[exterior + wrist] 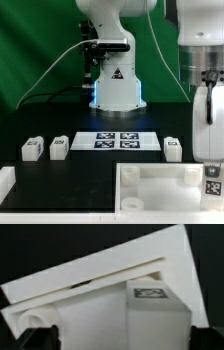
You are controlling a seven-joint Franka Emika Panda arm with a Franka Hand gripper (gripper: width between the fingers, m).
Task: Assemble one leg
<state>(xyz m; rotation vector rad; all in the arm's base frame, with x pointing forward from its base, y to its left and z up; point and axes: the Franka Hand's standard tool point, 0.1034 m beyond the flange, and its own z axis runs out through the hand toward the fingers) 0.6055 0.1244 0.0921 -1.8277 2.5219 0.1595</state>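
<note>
On the bench, far to the gripper's side at the exterior view's left: two spare legs (31, 149) and (59, 147) lie side by side, untouched, well apart from the gripper.

Middle of the bench: the marker board (118, 141) lies flat in front of the robot base (116, 90), carrying only its tags.

Nearer the gripper: a third spare leg (173, 150) sits just beyond the panel.

Below the gripper: the large white panel (160, 186) lies at the front of the bench; in the wrist view it fills the frame as an angled white slab (70, 280).

Gripper: the gripper (212, 168) hangs at the exterior view's right, open around the leg (213, 185) (its tag faces the camera), jaws wider than the leg's body.

Wrist view: the leg (130, 317) stands between the dark fingertips (38, 336), its tag showing.

Step in hand: the leg already stands at a corner of the panel, with the open gripper around it.

Next move: probably closing on the leg, then seating it. A tilt could jam it.
</note>
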